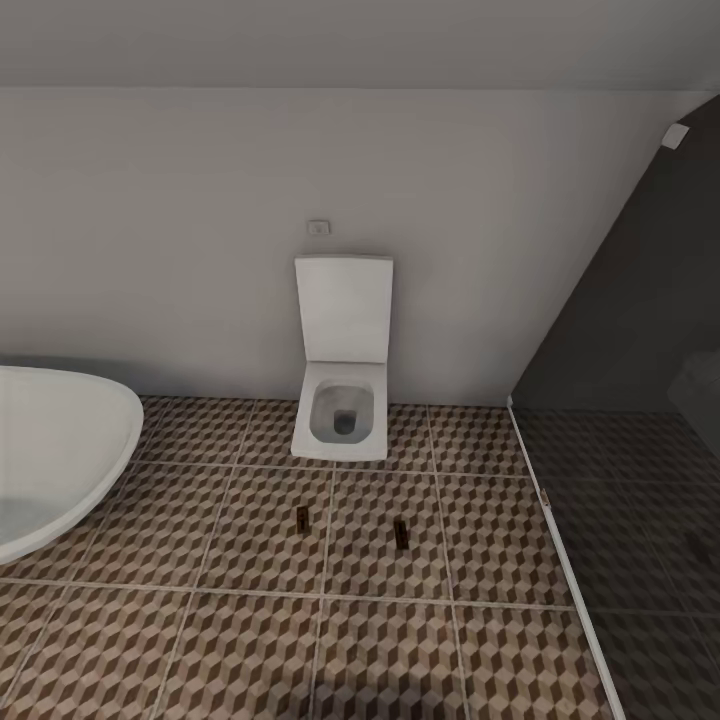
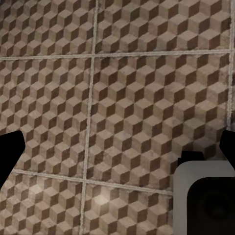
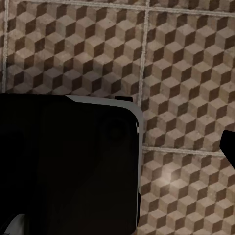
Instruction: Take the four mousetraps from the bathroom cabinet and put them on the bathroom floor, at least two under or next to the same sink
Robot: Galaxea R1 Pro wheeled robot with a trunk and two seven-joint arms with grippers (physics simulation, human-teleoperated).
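Head view: two small dark brown mousetraps (image 1: 302,517) (image 1: 401,533) lie on cube-patterned tile floor (image 1: 250,640); claw states unclear. Rolling forward might scatter them.

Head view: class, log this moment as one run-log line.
mousetraps: two on bathroom floor | before toilet | bathtub left

Two mousetraps on the bathroom floor (image 1: 250,560) before the toilet (image 1: 342,400).

The toilet stands against the back wall (image 1: 200,250), with a small wall plate (image 1: 319,228) above it. On the floor in front of it lie two mousetraps, well apart: the left mousetrap (image 1: 302,517) just left of a grout line, the right mousetrap (image 1: 401,533) on the next tile over. A bathtub (image 1: 50,450) sits at the floor's left edge. A glass partition (image 1: 640,420) closes off the right side, its rail running along the floor's right edge.
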